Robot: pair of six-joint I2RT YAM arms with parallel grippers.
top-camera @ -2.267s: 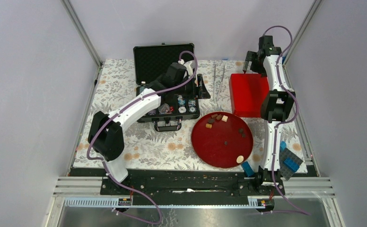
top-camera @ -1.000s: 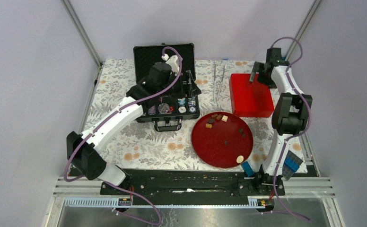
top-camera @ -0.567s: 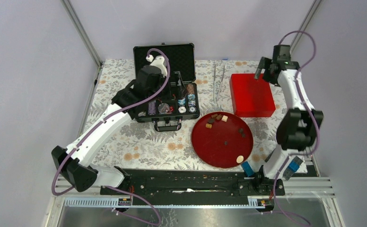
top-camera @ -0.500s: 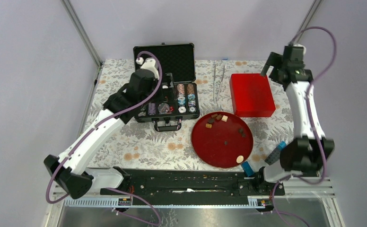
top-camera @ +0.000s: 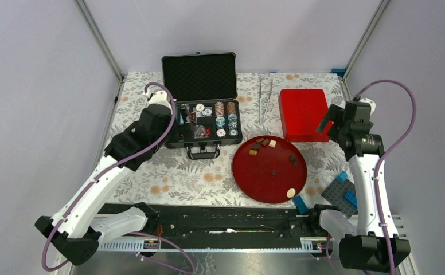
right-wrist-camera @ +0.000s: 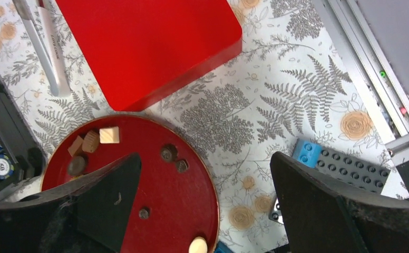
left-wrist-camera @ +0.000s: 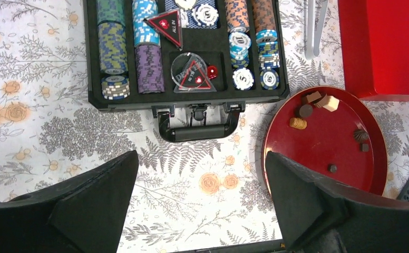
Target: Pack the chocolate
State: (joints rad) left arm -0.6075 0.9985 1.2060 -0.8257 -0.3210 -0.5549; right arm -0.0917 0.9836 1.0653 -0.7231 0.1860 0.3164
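Observation:
The chocolate lies on a round red plate [top-camera: 249, 186]. A tan and cream cluster [top-camera: 261, 144] sits at its far edge, dark lumps [top-camera: 293, 160] lie to the right, and one cream piece [top-camera: 291, 193] lies near the front rim. My left gripper [left-wrist-camera: 202, 205] hangs open and empty above the tablecloth, at the front left of the case. My right gripper [right-wrist-camera: 205, 205] is open and empty high above the table, to the right of the plate. A shut red box [top-camera: 303, 114] stands behind the plate.
An open black case [top-camera: 203, 117] of poker chips stands at the back left. Metal tongs [top-camera: 265, 97] lie between the case and the red box. A grey baseplate with blue bricks [top-camera: 344, 193] sits at the near right by my right arm.
Both arms have drawn back toward the near edge. The left gripper moved left from high above the case and opened wide. The right gripper came away from behind the red box.

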